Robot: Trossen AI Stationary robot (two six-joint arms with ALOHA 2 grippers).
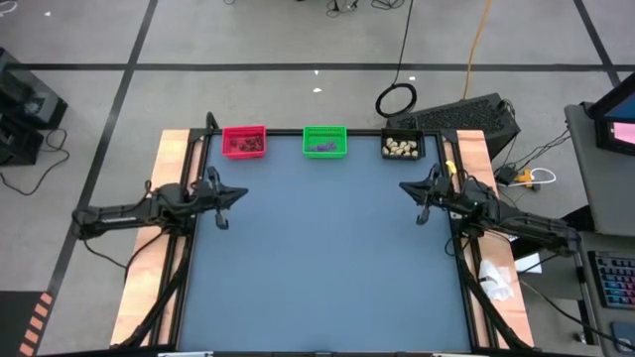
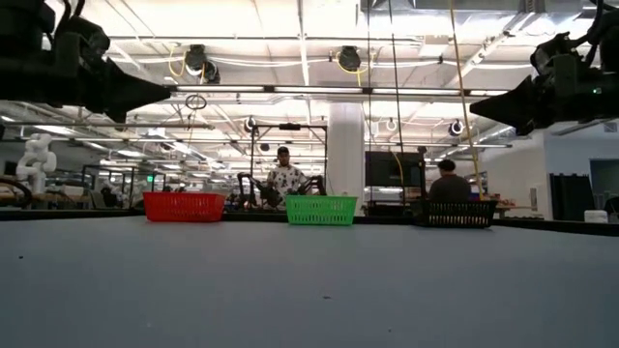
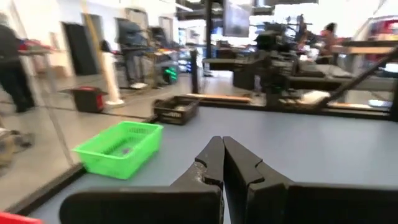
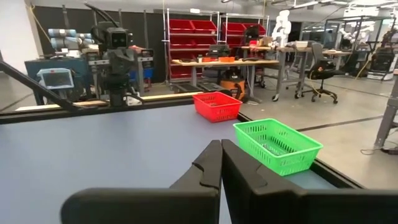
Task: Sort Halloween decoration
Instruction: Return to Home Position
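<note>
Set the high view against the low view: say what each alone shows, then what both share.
Only the high view shows the contents: dark lumps in the red bin, purple bits in the green bin, cream lumps in the black bin. Only the low view shows the room behind, with one person and another beyond the bins, whose walls hide what is inside. Both show the three bins in a row across the table, and the left gripper and right gripper at either side.
</note>
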